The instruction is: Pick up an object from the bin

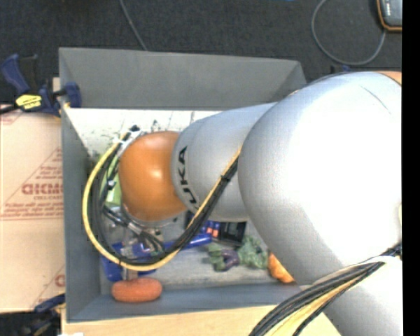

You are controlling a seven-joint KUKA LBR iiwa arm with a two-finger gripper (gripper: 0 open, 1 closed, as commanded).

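My gripper is low in the bin's front left part, under the arm's orange cover, and just its grey metal body shows. Right below it a blue thing lies on the floor, partly behind a yellow cable. An orange-red oblong thing rests against the front wall, just in front of the gripper. To the gripper's right lies a blue and black thing. Whether anything is in the gripper is hidden.
A green and purple toy, a green lump and an orange piece lie along the front right. A green thing peeks out at the left beside the cover. The arm hides most of the bin floor.
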